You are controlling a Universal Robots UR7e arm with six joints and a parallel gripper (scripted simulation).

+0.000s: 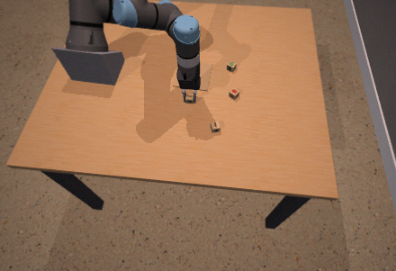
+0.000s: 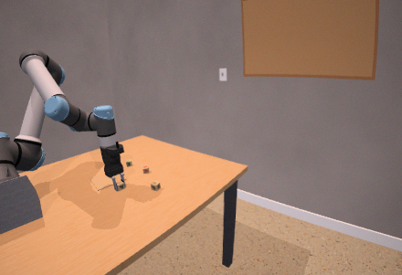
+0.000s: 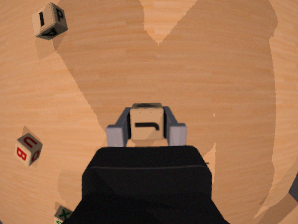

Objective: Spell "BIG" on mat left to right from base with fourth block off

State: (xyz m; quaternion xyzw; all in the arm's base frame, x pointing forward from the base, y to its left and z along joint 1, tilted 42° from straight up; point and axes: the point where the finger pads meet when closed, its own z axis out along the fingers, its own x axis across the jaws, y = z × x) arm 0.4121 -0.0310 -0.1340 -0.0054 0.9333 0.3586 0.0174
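The pincer [image 3: 145, 128] points straight down over the surface [image 1: 270, 154], its two grey fingers about half apart and clamped on the sides of a pale block [image 3: 147, 124] with a dark mark on its top face; the letter is too small to read. In the top view this held block [image 1: 191, 95] sits low between the fingers, right at the near edge of the mat [image 1: 208, 78], a thin tan sheet that barely differs from the wood and lies mostly under the arm [image 1: 148, 14]. Whether the block touches the surface, I cannot tell

Count the blocks: four in all. One in the pincer, and three loose on the wood off to the side. A green-marked block [image 1: 231, 66] lies farthest back, a red-marked block [image 1: 234, 93] sits nearer, and a pale block with a dark mark [image 1: 216, 126] is nearest the front edge. All three stand well apart from one another and from the held one, and off the mat

One mat, one arm, one grey base box [image 1: 90, 66] at the surface's corner

The surface is a light wooden top on dark legs [image 2: 229, 220]. Around it, a speckled brown floor [image 2: 320, 252], grey walls, a white skirting board [image 2: 320, 222], a wall switch plate [image 2: 223, 74] and one large cork-coloured board [image 2: 311, 30]
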